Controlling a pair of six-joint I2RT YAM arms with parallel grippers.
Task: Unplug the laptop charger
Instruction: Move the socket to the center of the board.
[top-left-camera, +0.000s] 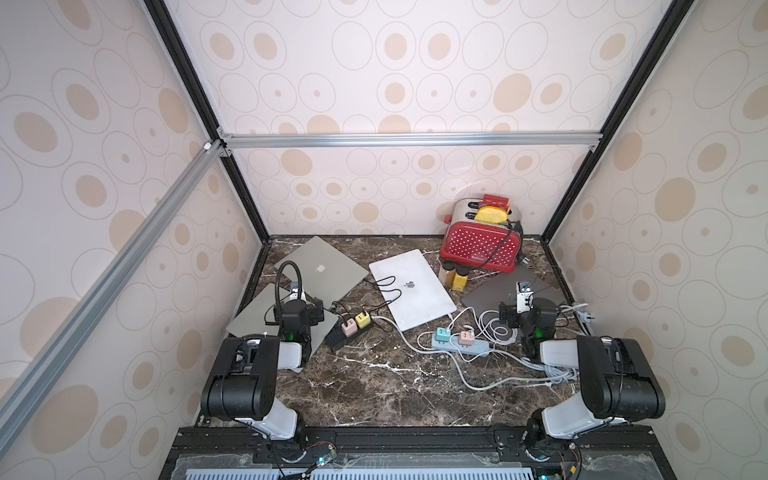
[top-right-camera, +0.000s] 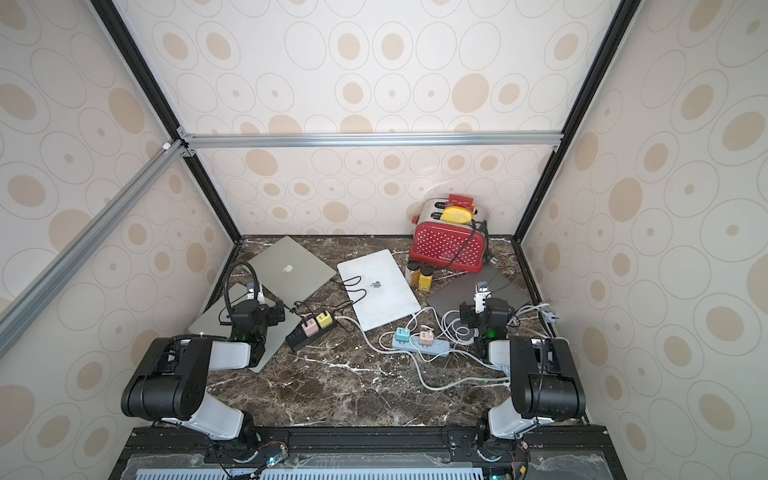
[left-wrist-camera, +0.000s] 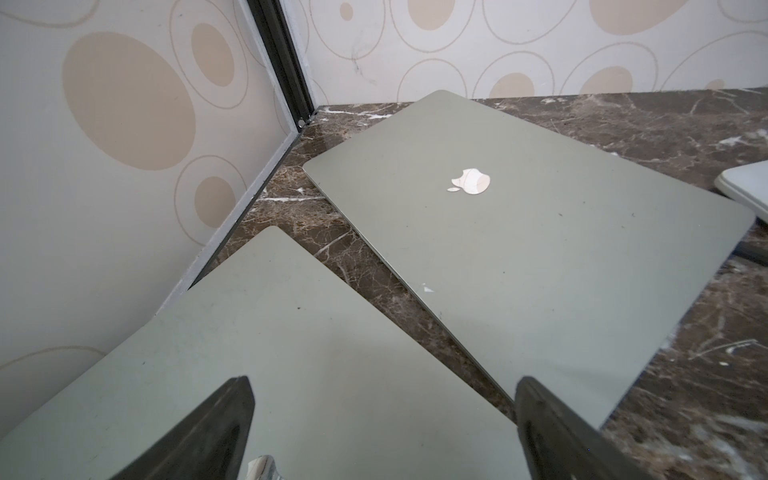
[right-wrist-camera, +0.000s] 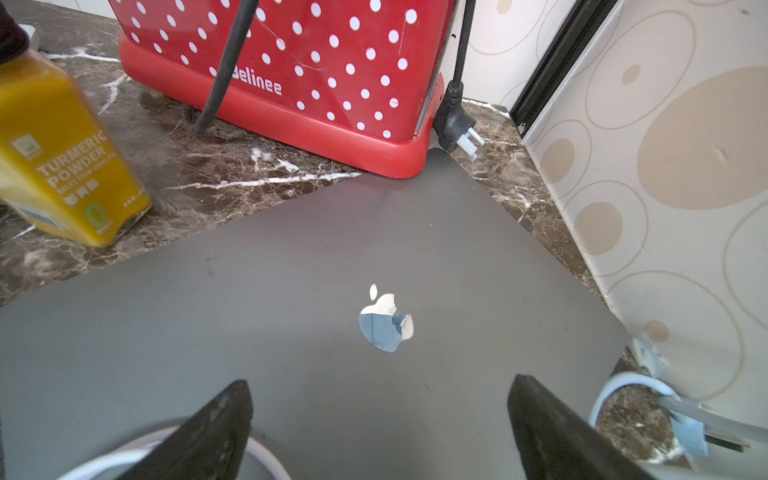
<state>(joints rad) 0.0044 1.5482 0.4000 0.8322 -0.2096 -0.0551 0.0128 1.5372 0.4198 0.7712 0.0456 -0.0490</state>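
Observation:
In both top views a black power strip carries a pink charger cube and a yellow one. A thin black cable loops from there over the white laptop. A light blue strip holds a teal cube and a pink cube, with white cables coiled around them. My left gripper is open above a grey laptop, left of the black strip. My right gripper is open over a dark laptop, behind the blue strip. Neither touches a charger.
A silver laptop lies at the back left. A red dotted toaster stands at the back right with its loose black plug on the marble. Spice bottles stand beside it, among them turmeric powder. Patterned walls enclose three sides.

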